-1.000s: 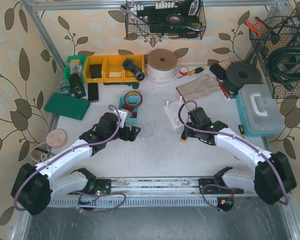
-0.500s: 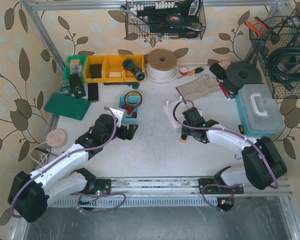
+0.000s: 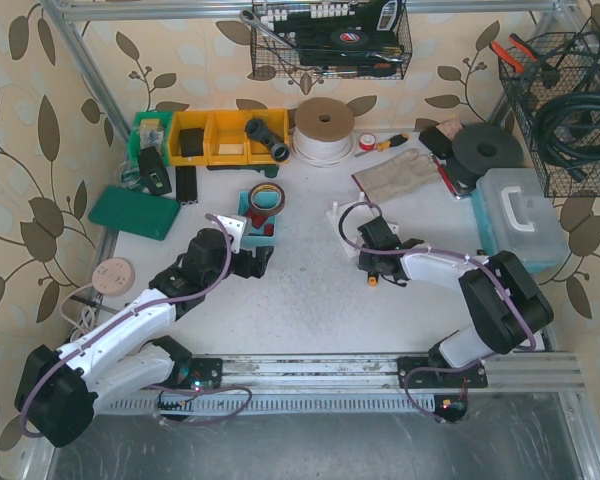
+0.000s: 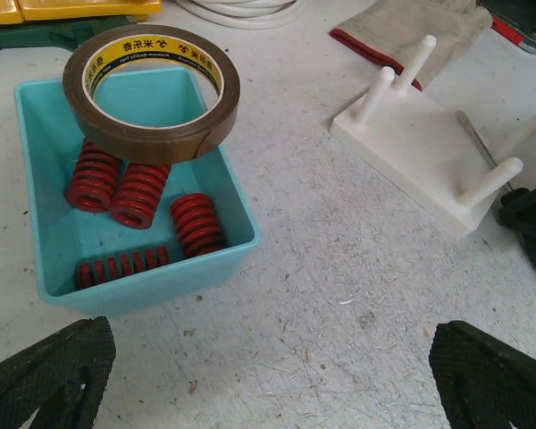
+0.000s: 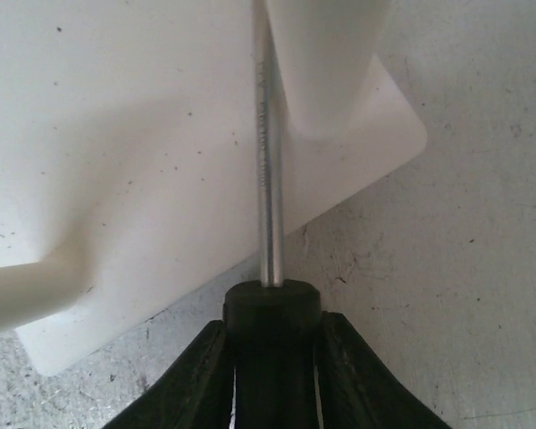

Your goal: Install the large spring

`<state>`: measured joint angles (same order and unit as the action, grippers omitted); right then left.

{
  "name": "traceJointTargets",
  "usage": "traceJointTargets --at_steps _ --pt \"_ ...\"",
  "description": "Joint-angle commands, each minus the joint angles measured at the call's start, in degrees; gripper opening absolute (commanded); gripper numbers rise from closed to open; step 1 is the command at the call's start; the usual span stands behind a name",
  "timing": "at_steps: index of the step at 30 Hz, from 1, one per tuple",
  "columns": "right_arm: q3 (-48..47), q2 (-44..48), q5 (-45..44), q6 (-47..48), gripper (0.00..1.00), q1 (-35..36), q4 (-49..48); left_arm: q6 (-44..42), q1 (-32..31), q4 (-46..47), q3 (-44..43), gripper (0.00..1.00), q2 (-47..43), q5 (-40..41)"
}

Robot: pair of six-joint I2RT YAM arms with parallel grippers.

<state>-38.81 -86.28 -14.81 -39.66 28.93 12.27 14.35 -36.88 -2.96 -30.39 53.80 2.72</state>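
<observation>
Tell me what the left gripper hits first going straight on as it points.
Probably bare table, in the gap between the teal bin and the white peg base. The left gripper points at neither, though depth is unclear.

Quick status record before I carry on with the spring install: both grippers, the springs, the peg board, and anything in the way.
left gripper: open, empty, on the near side of the teal bin
right gripper: shut on the screwdriver by its black handle; shaft reaches over the board's base beside a peg
springs: four red ones visible in the bin, none picked
tape roll: brown, sitting on top of the bin, over two springs
peg board: white, four pegs, all bare
</observation>
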Motion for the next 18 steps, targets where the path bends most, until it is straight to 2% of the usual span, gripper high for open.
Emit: traceJointTargets --at_steps 1,8,18 --pt "-0.9 -1.1 -1.4 -0.7 0.28 0.4 -0.2 -0.9 -0.6 0.3 0.2 0.98 -1.4 1.4" --pt "-1.4 -0.4 -0.2 0.9 0.18 0.4 0.6 -0.9 -0.6 0.3 0.3 0.98 -1.5 1.6" --pt "-1.3 5.6 1.3 2.5 0.04 0.4 2.6 -1.0 -0.6 0.4 0.5 0.98 -1.5 2.6"
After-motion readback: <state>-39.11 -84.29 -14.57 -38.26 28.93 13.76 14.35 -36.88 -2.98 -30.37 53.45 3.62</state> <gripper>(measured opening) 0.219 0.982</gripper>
